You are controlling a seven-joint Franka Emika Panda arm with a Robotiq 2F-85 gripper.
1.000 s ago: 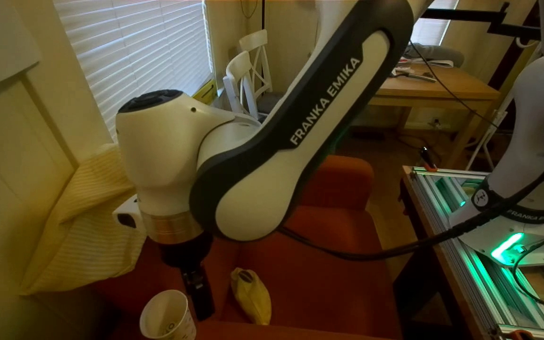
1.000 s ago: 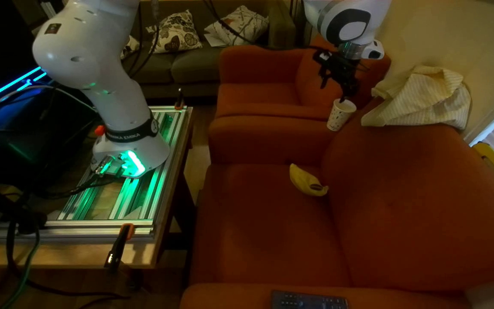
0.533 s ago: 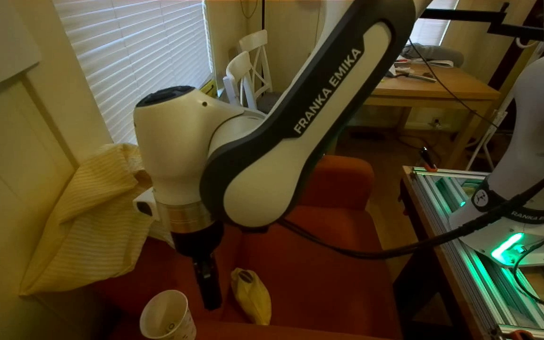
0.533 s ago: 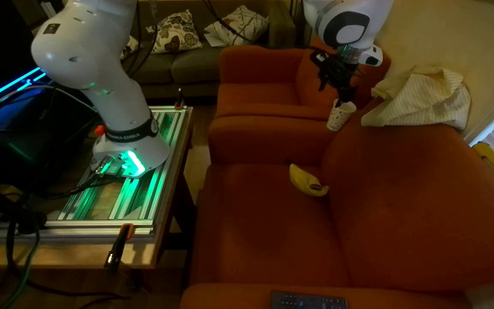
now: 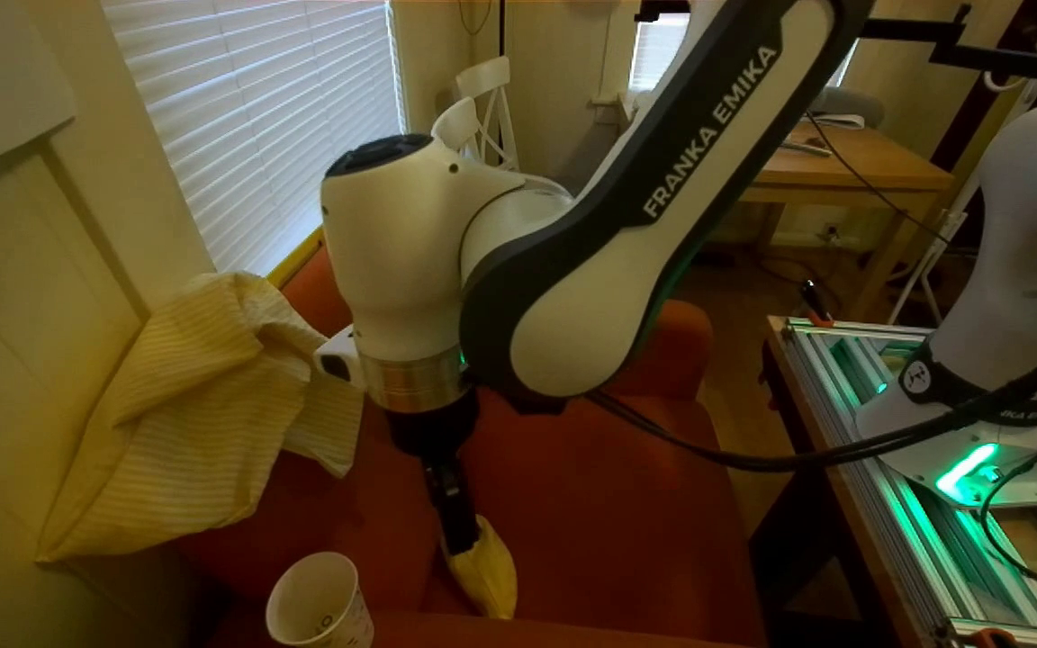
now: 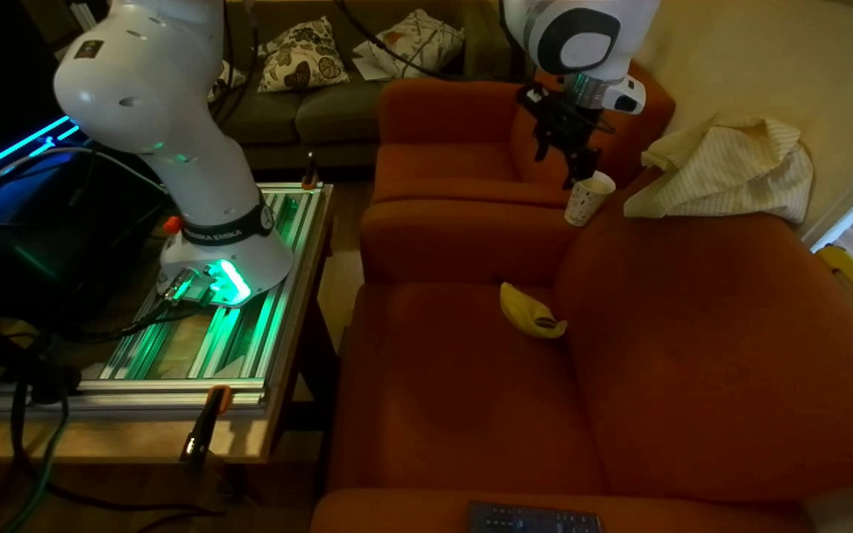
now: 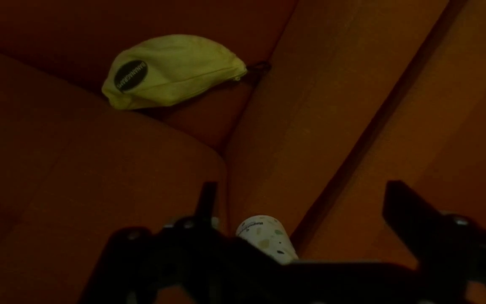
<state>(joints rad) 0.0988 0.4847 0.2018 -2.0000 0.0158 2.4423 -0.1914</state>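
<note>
Above the orange sofa (image 6: pixel 471 414), fingers (image 7: pixel 399 204) parted wide

Across the right of an exterior view the sofa is set, its backrest (image 6: pixel 723 333) turned to the right; beyond it are seen an orange armchair (image 6: pixel 441 170) and, farther off, an olive couch (image 6: pixel 341 118). At left the robot arm (image 6: pixel 167 104) is carried by a wooden desk (image 6: pixel 123 442). Over the far end of the backrest a striped yellow cloth (image 6: pixel 730 170) is draped. On the sofa, close to the backrest and the far armrest (image 6: pixel 463 240), a yellow pouch (image 7: pixel 175 71) lettered BANANAGRAMS is laid. On the near armrest (image 6: pixel 397 514) a dark remote (image 6: pixel 534 520) is placed. On the far armrest, near the backrest, a speckled paper cup (image 6: pixel 588 203) is stood upright. Left of its rim the fingers are seen, and a gap from the cup (image 5: pixel 316 594) is shown in an exterior view; from the wrist, they are shown spread far apart, nothing held, with the cup visible through the space between them.
</note>
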